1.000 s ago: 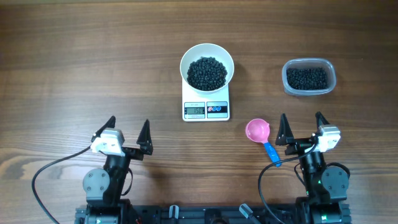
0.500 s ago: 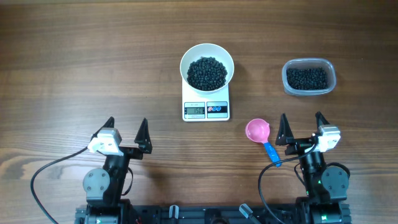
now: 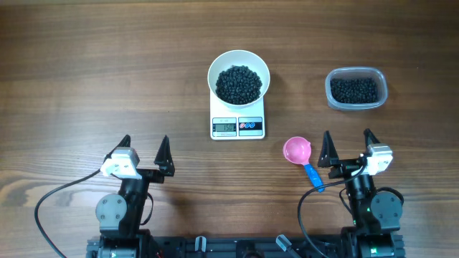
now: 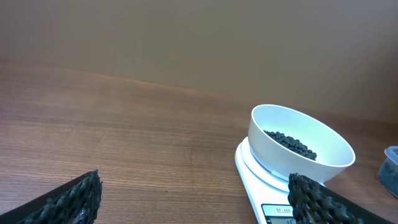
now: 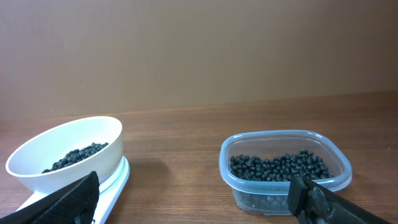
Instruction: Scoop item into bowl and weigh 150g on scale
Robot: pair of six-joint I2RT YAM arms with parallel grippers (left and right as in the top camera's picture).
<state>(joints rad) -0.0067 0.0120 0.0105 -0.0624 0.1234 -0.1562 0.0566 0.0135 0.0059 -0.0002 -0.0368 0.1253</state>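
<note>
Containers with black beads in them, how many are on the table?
2: the white bowl sitting on the scale, and the clear plastic tub to its right.

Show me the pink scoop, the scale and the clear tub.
pink scoop (image 3: 297, 150): overhead view, middle of its round cup.
scale (image 3: 237, 127): overhead view, its front panel.
clear tub (image 3: 385, 89): overhead view, its right rim.

scale (image 3: 238, 123) digits: too small to read | left wrist: scale cut by bottom edge | tub (image 4: 392, 171) cut by right edge
</note>
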